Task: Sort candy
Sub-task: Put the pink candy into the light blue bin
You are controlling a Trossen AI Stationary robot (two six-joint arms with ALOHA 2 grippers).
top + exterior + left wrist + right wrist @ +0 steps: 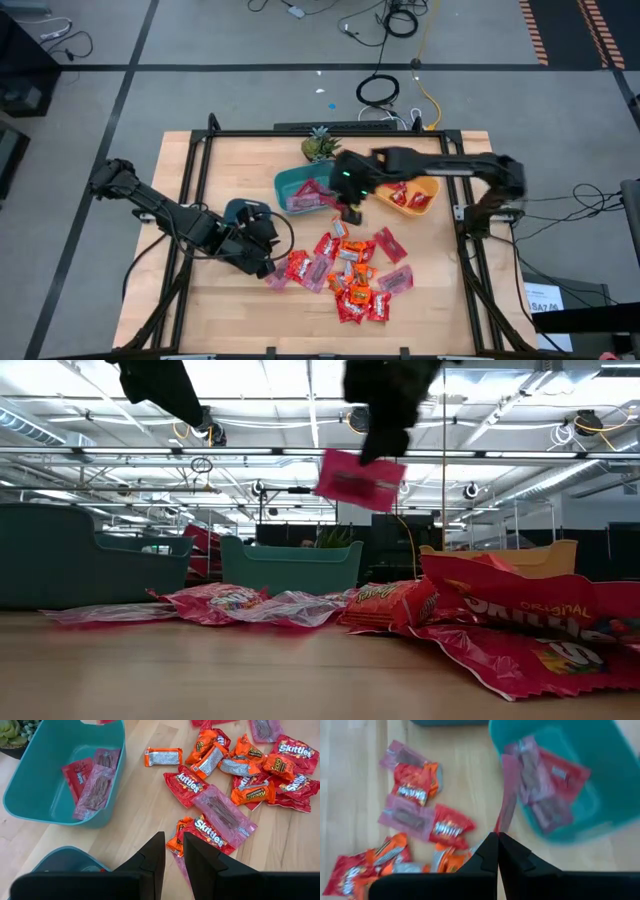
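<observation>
The right claw (380, 458) was cut off at the top in the low view, clamping a pink candy (360, 480) beside the teal bowl (290, 182). The left claw (174, 852), slightly parted, hovered empty beside the candy pile (350, 270) on the surface (230, 160).

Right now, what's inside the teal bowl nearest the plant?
The teal bowl holds a few flat wrapped candies, pink-purple ones and a red one, on its floor. Anything beneath them is covered. The right end effector, shut on a pink candy, is beside its rim.
</observation>
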